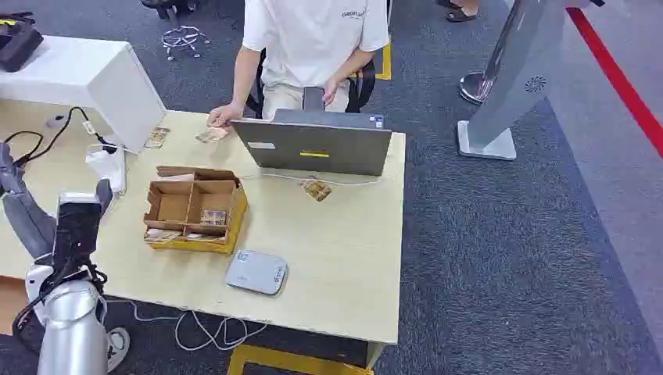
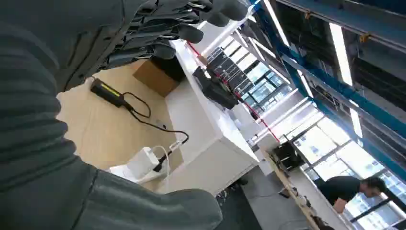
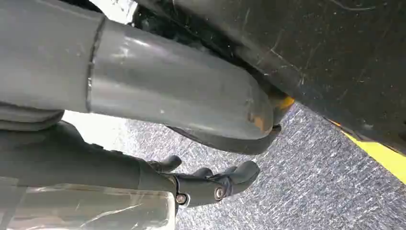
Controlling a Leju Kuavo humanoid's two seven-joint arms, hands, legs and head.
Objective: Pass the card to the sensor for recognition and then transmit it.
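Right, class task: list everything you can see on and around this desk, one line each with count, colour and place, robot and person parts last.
Light wooden desk: one, centre.
Brown divided cardboard box: one, on the desk, cards inside.
Flat grey square sensor pad: one, near front edge.
Grey open laptop: one, far edge.
Loose patterned cards: three, one in front of the laptop, one by the white cabinet, one at the person's hand.
White cabinet: one, desk's far left.
White charger with black cable: one, beside the cabinet.
Grey kiosk stand: one, on carpet.
Seated person in white shirt: one, behind the laptop.
Left hand: dark, over the desk's left edge, empty.
Right hand: dark, above carpet.
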